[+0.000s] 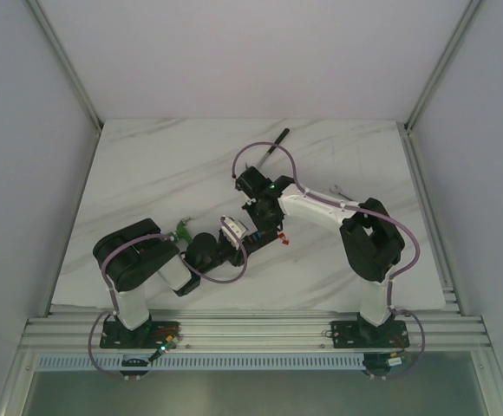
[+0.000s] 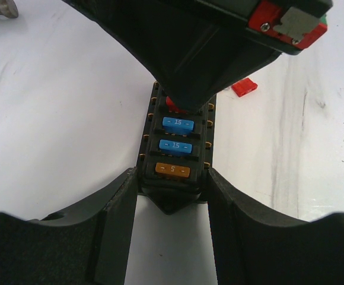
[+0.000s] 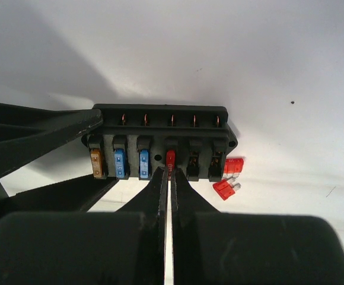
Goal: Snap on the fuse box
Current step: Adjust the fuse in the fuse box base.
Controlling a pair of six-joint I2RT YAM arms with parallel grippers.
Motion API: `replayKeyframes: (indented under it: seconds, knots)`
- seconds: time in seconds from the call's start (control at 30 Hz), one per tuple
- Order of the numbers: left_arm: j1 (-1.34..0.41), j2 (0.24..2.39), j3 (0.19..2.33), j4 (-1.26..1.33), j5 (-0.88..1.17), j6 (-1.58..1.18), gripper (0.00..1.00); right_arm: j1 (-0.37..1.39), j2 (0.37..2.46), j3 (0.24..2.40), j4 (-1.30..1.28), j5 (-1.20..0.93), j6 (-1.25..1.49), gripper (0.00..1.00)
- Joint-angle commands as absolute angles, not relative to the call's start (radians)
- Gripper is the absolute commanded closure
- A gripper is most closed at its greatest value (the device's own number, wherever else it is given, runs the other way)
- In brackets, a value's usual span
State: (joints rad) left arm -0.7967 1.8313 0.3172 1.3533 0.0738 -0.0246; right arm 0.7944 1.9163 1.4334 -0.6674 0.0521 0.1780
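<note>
Top external view is showing the fuse box (image 1: 267,232) lying mid-table (image 1: 147,173), between both arms. Left gripper (image 2: 173,179) is clamping the box's left end, one finger pressing on each long side. Right gripper (image 3: 169,173) is hanging over the box, its fingers almost together and pinching a red fuse (image 3: 170,158) that is sitting in a slot beside two blue fuses (image 3: 130,163) and an orange fuse (image 3: 96,163). Two loose red fuses (image 3: 227,178) are lying just off the box's right end.

the fuse box (image 3: 160,127) lies on the table (image 3: 267,71), two loose fuses (image 3: 224,189) just beside one of its ends.
</note>
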Motion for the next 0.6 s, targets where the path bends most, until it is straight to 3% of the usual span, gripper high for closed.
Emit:
replayKeyframes:
  seconds: [0.0,0.57]
  knots:
    - [-0.784,1.848,0.326,1.282,0.066,-0.003,0.55,0.800,1.961,1.417,-0.724,0.029,0.151,1.00]
    - [-0.785,1.869,0.334,1.288,0.073,-0.011,0.55,0.857,2.245,1.365,-0.725,-0.011,0.054,1.00]
